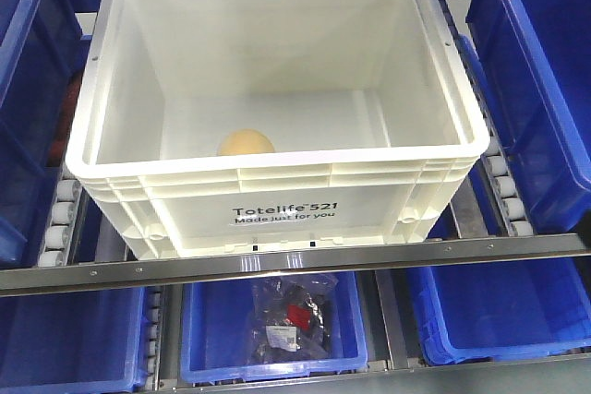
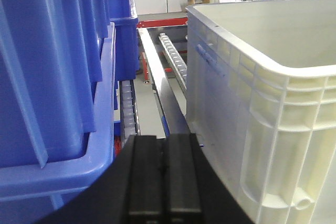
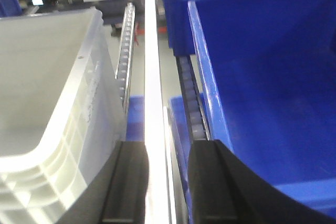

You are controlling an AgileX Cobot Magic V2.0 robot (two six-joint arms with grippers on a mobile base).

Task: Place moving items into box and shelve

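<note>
The white box (image 1: 277, 200) sits on the roller shelf (image 1: 499, 177) in the middle of the front view, with blue bins (image 1: 545, 71) on both sides. One yellow-orange item (image 1: 246, 143) lies on its floor, near the front wall. The pinkish item I cannot see; it may be hidden.

In the left wrist view, the left gripper (image 2: 164, 174) at the bottom is clenched and holds nothing. In the right wrist view, the right gripper (image 3: 168, 182) at the bottom is released, with the shelf rail (image 3: 155, 77) running between its fingers.

I judge that the shelving is nearly finished.
</note>
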